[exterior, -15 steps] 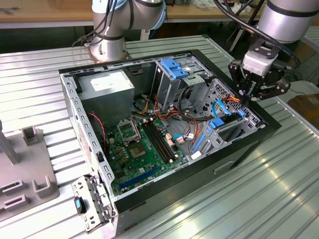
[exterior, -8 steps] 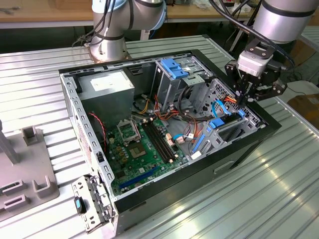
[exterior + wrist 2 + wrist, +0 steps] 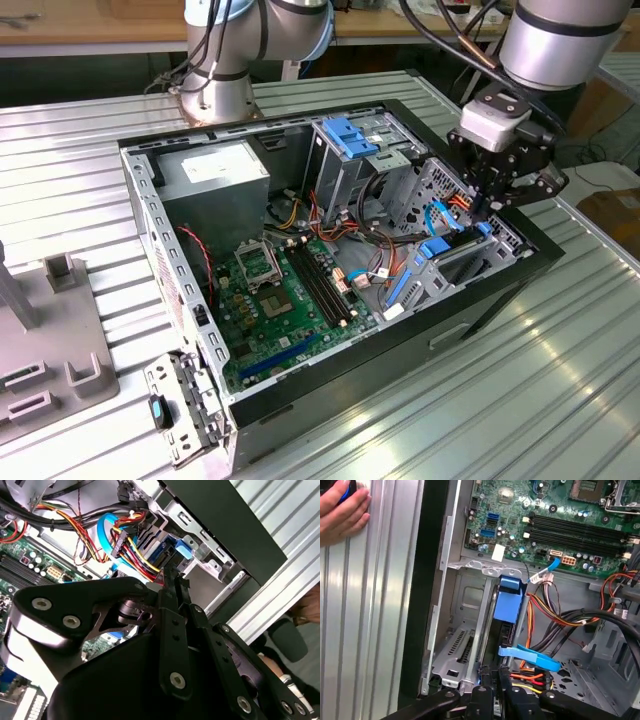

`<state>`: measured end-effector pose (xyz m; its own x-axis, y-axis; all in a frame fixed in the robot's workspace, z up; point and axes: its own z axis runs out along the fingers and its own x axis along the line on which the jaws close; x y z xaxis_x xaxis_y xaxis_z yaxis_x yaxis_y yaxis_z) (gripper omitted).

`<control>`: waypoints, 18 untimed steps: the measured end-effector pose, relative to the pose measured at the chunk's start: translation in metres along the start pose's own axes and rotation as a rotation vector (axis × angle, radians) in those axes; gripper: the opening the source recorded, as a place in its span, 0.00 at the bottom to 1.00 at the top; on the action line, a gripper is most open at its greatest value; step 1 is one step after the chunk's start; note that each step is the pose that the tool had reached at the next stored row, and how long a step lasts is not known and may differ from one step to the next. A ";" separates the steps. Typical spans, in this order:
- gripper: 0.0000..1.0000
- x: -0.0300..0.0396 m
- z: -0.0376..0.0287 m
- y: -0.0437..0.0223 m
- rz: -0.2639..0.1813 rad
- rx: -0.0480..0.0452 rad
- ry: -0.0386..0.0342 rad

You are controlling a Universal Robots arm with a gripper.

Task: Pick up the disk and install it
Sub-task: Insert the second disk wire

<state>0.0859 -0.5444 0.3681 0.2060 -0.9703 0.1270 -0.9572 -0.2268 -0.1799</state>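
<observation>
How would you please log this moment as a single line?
gripper: at drive bay | disk: on edge in bay slot

Open computer case (image 3: 480, 300) on a ribbed metal table (image 3: 520, 400), green motherboard (image 3: 290, 310) and grey power-supply box (image 3: 215, 180) inside.

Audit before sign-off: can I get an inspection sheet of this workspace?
Surface: ribbed metal table, carrying open black computer case.
Job's things: grey hard drive with light-blue bracket stands on edge in the case's bay.
Clutter: grey fixture plate, loose metal bracket.
Grippers: black gripper shut, at the bay.
Cables: red, yellow, black wire bundle beside drive.
Surroundings: person's hand on table.
</observation>
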 end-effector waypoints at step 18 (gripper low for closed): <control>0.16 0.0067 0.0089 -0.0034 0.095 0.0117 -0.1025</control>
<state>0.0923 -0.5508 0.3609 0.1345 -0.9909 0.0086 -0.9711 -0.1335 -0.1978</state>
